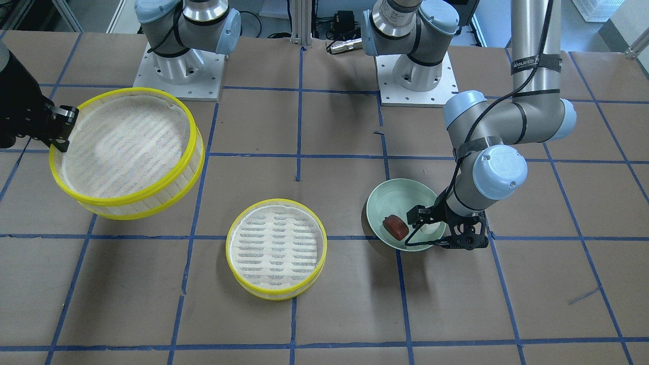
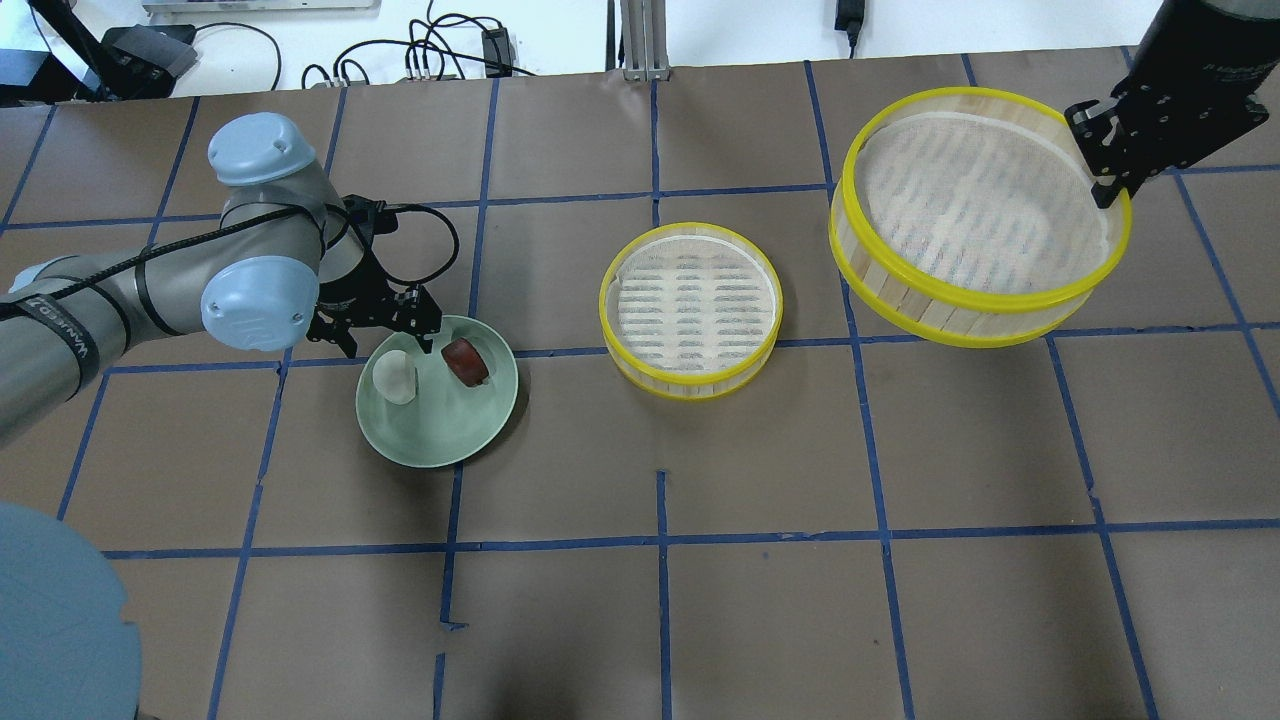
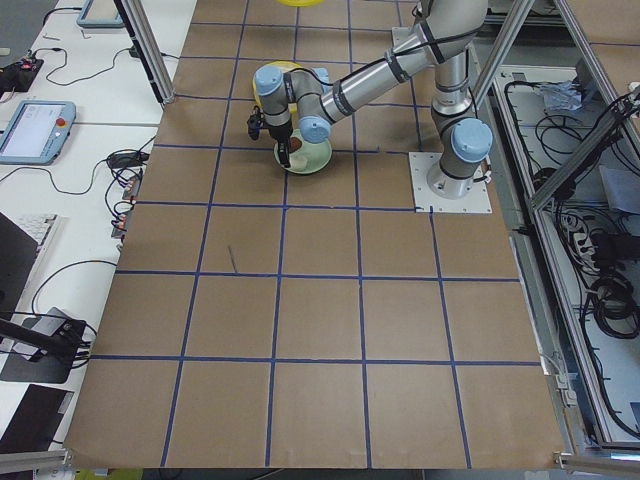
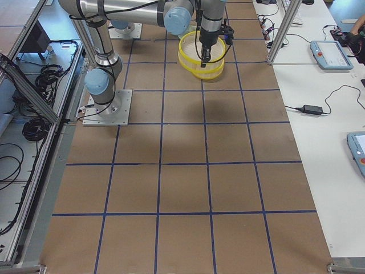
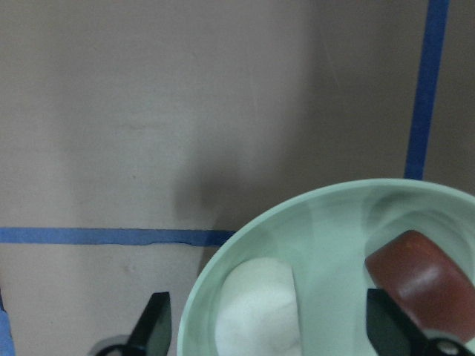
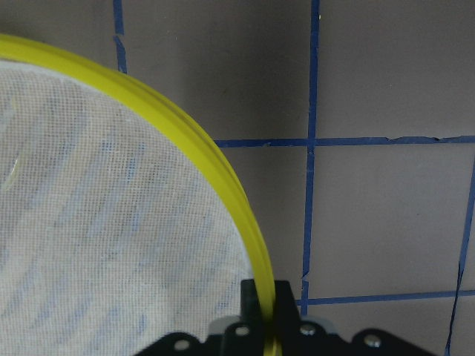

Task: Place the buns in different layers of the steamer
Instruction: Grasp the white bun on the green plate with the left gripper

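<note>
The white bun [image 2: 396, 378] and the reddish-brown bun [image 2: 465, 361] lie side by side in a pale green plate [image 2: 440, 445]. My left gripper [image 2: 385, 338] hangs open just over the plate's rim. In the left wrist view its fingertips [image 5: 156, 326] straddle the white bun [image 5: 256, 311], with the brown bun [image 5: 419, 278] to the right. One steamer layer [image 2: 690, 385] sits on the table, holding nothing. My right gripper [image 2: 1105, 185] is shut on the yellow rim [image 6: 223, 170] of the second, also holding nothing, layer [image 2: 960, 320] and holds it tilted above the table.
The table is brown paper with a blue tape grid. Both arm bases [image 1: 177, 66] stand at the robot's edge. The held layer [image 1: 127, 203] hangs over the robot's right side. The plate [image 1: 390, 200] is on the left side, the resting layer [image 1: 276, 295] between them.
</note>
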Action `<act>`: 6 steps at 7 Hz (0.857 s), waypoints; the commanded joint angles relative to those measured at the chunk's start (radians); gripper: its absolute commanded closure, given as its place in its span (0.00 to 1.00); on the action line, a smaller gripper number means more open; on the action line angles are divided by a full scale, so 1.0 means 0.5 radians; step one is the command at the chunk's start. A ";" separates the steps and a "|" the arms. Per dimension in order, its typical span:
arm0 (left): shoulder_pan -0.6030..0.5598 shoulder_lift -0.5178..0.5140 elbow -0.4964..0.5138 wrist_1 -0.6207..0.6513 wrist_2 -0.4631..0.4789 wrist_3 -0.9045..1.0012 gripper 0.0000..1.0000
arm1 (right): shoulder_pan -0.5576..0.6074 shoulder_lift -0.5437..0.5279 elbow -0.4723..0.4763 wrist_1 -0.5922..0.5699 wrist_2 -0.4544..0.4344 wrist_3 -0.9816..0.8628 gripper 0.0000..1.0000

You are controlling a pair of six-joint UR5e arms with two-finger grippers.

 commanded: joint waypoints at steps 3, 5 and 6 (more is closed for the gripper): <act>0.002 0.012 -0.039 0.001 -0.006 0.005 0.88 | 0.003 0.000 -0.002 0.000 0.000 0.000 0.92; 0.005 0.015 -0.042 0.007 0.009 0.030 0.99 | 0.003 0.000 -0.002 0.000 0.003 0.003 0.92; -0.001 0.028 -0.039 0.013 0.006 0.015 1.00 | 0.003 0.000 -0.002 0.000 0.003 0.003 0.92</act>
